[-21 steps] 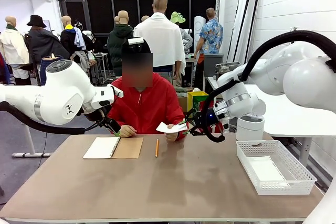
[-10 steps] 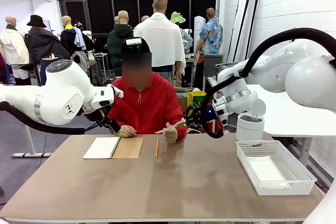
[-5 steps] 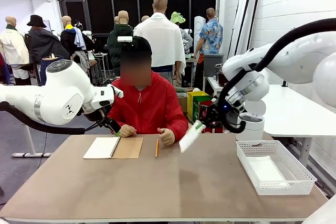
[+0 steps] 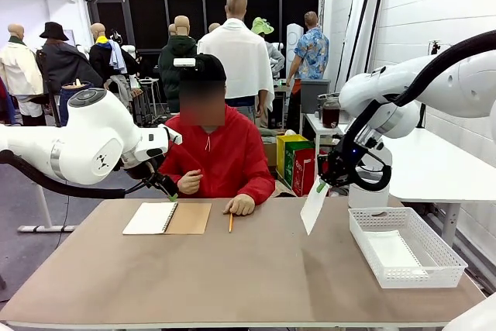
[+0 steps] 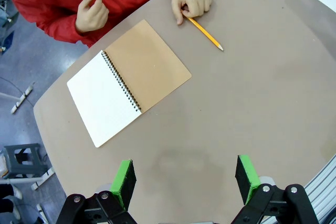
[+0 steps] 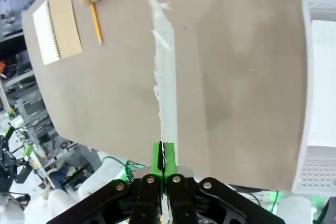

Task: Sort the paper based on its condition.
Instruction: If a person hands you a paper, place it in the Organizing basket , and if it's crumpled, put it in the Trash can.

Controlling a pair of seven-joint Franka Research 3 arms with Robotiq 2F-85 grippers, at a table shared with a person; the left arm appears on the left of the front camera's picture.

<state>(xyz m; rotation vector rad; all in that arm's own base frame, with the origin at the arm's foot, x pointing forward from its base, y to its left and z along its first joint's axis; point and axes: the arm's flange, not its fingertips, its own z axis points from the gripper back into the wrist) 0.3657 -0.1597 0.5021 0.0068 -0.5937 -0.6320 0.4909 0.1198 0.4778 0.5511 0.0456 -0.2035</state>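
A white sheet of paper [image 4: 313, 207] hangs from my right gripper [image 4: 322, 184], which is shut on its top edge just left of the white mesh basket [image 4: 457, 265]. In the right wrist view the paper [image 6: 167, 87] runs edge-on away from the shut right gripper [image 6: 163, 163], and one long edge looks ragged. Another white sheet [image 4: 391, 252] lies flat inside the basket [image 6: 306, 77]. My left gripper [image 5: 186, 179] is open over bare table, near the spiral notebook [image 5: 128, 82]. In the front view it hovers at the far left [image 4: 166, 187].
The open notebook [image 4: 167, 218] lies at the far left of the table. A yellow pencil [image 4: 230, 222] lies beside it under the person's hand [image 4: 239, 205]. The person's other hand [image 4: 188, 182] is raised off the table. A white cylinder [image 4: 364, 190] stands behind the basket.
My right gripper took the sheet from the person's hand and swung right with it to the basket's left edge. The person let go and raised one hand. The left arm stayed still.
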